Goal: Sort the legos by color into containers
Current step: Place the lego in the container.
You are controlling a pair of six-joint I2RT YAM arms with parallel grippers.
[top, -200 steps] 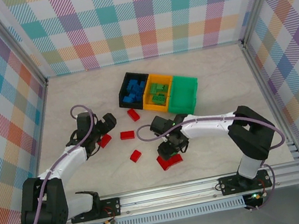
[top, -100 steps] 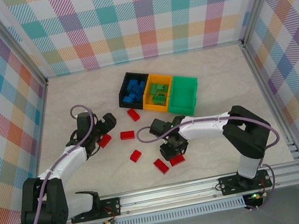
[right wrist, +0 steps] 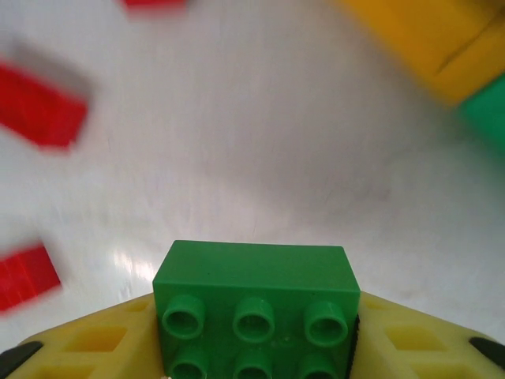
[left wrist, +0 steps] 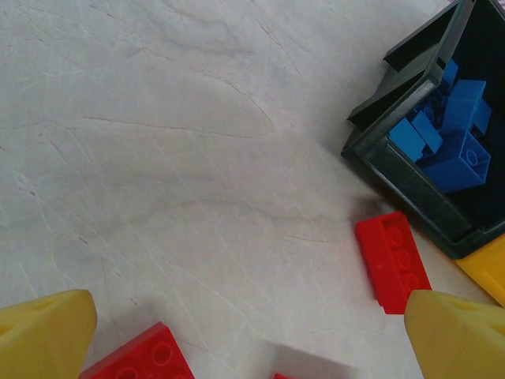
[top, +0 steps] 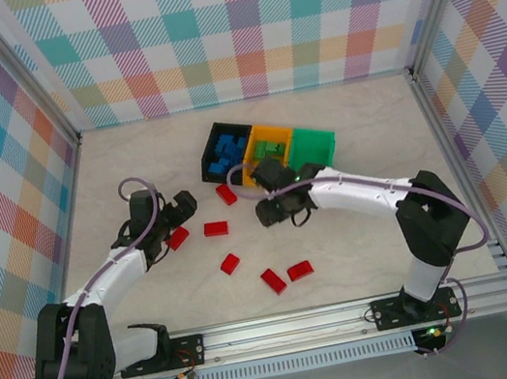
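My right fingers (right wrist: 79,347) are clamped on one green lego (right wrist: 256,292), held over the middle of the table (top: 131,162), just in front of the orange bin (top: 272,128). My left fingers (left wrist: 47,335) gape wide, holding nothing. Of three bins, the black bin (left wrist: 394,170) has blue legos (left wrist: 458,158) and the orange one has greens. Six red legos (top: 215,228) lie loose, and I see none in the green bin (top: 318,154).

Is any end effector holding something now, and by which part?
The right end effector grips a green lego by two opposite sides, studs facing the wrist camera. The left end effector is open and holds nothing.
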